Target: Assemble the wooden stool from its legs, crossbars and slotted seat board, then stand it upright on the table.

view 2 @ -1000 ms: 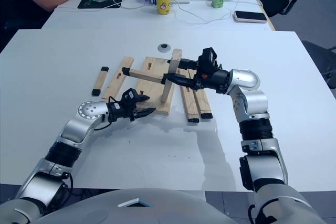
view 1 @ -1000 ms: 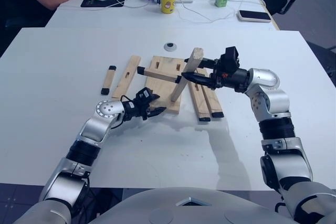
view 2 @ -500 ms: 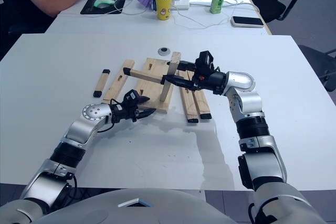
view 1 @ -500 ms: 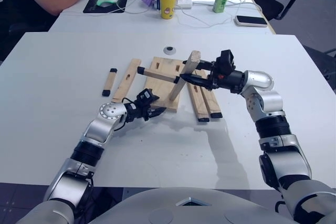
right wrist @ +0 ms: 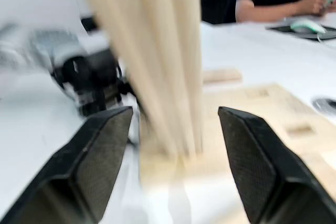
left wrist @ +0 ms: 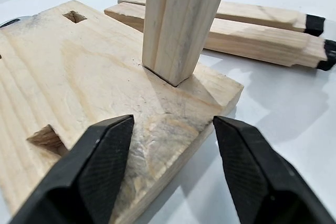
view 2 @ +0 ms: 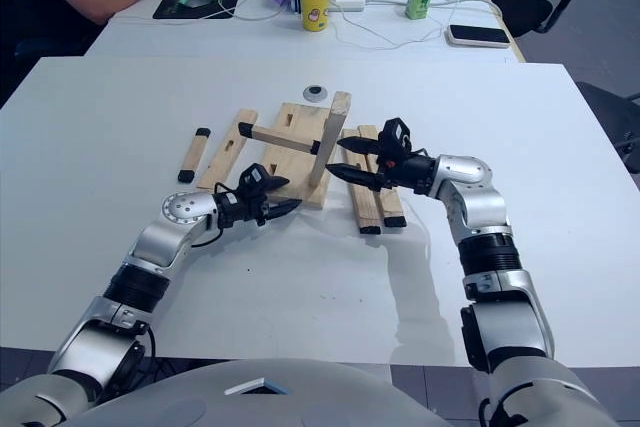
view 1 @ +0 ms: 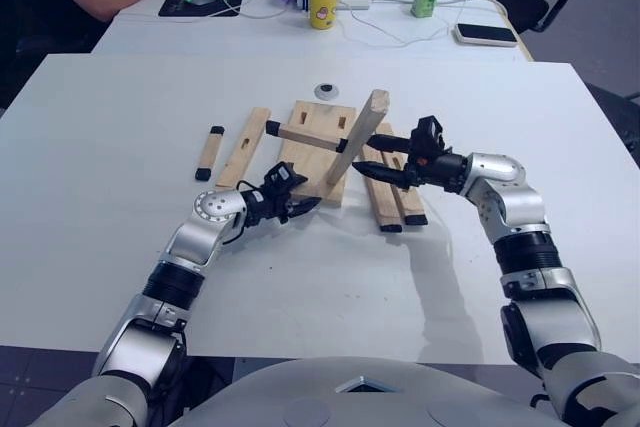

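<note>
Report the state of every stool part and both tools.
Seat board: flat on the table.
Standing leg: on end in the board's corner, slightly tilted.
Crossbar: joined to that leg, above the board.
Two legs: flat, right of the board.
Third leg: flat, left of the board.
Short bar: flat, farthest left.
Left tool: open at the board's near corner.
Right tool: open beside the standing leg, not gripping.

No readable text (print too small).
</note>
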Motion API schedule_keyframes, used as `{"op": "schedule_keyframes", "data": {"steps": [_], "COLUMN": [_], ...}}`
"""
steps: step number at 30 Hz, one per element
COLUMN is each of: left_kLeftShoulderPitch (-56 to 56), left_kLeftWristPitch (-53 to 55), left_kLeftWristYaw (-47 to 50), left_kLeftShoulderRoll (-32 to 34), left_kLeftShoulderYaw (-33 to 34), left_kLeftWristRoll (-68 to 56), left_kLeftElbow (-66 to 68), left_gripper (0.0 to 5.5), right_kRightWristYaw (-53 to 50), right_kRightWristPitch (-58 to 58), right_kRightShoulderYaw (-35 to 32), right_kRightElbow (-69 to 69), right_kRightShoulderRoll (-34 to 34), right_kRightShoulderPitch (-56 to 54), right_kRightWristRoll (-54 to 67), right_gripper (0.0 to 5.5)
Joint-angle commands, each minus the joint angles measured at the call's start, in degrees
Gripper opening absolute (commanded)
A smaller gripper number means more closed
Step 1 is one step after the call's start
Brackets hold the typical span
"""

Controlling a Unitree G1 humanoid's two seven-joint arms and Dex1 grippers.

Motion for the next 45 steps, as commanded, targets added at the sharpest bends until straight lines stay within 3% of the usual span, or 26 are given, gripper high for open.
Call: {"op": "schedule_keyframes", "data": {"steps": [1, 5, 9, 16, 19, 22, 24, 27, 31, 35, 37, 39, 45], "left_kLeftShoulderPitch": [3.24, 3.84, 4.81, 4.49, 4.70, 4.15, 3.60, 3.75, 3.66, 3.03, 3.06, 3.48, 5.43], "left_kLeftWristPitch": [4.54, 5.22, 4.96, 4.88, 5.02, 5.12, 5.15, 5.21, 4.83, 4.72, 5.19, 6.24, 9.93], "left_kLeftWristYaw": [2.93, 3.40, 2.69, 1.79, 1.72, 1.72, 1.65, 1.42, 1.40, 1.24, 1.00, 0.77, -0.08], "left_kLeftShoulderRoll": [0.28, 0.33, 0.96, 0.99, 1.05, 0.78, 0.65, 0.86, 0.84, 0.80, 0.55, 0.24, 0.46], "left_kLeftShoulderYaw": [-0.58, -0.16, -0.81, -1.27, -1.28, -1.42, -1.47, -1.30, -1.64, -1.57, -1.36, -1.04, -0.55], "left_kLeftWristRoll": [3.25, 2.82, 3.20, 3.15, 3.20, 3.36, 3.37, 3.23, 3.52, 3.60, 3.06, 2.13, 0.08], "left_kLeftElbow": [6.29, 5.80, 5.25, 5.46, 5.23, 5.72, 6.25, 6.61, 7.97, 9.36, 9.33, 8.43, 3.58], "left_gripper": [2.80, 2.80, 2.80, 2.80, 2.80, 2.80, 2.80, 2.80, 2.80, 2.80, 2.80, 2.80, 2.80], "right_kRightWristYaw": [1.01, -2.22, -14.20, -31.34, -32.16, -31.29, -30.51, -30.27, -30.49, -33.66, -37.83, -43.21, -51.99], "right_kRightWristPitch": [-1.80, 12.01, 26.65, 27.04, 28.45, 34.66, 33.26, 28.07, 23.68, 25.83, 25.23, 24.02, 22.51], "right_kRightShoulderYaw": [-1.04, -12.77, -20.10, -23.85, -18.33, 1.42, 9.64, 3.79, -10.75, -19.64, -22.45, -21.60, -9.33], "right_kRightElbow": [2.49, -3.46, -17.96, -24.97, -24.76, -20.73, -17.50, -19.33, -22.88, -24.59, -23.34, -20.97, -21.42], "right_kRightShoulderRoll": [-4.09, -1.12, 5.58, 13.95, 15.96, 10.91, 7.45, 10.36, 16.50, 16.86, 16.16, 14.22, 9.02], "right_kRightShoulderPitch": [1.03, -6.72, -16.94, -25.76, -21.83, -8.14, -1.48, -3.69, -12.28, -15.26, -14.95, -12.69, 2.58], "right_kRightWristRoll": [-2.45, 14.55, 36.83, 47.78, 43.84, 28.60, 19.57, 21.79, 36.57, 47.29, 46.95, 39.32, 14.08], "right_gripper": [2.84, 2.20, 1.64, 0.48, 0.01, 0.01, 0.01, 0.01, 0.01, 0.01, 0.01, 0.01, 0.01]}}
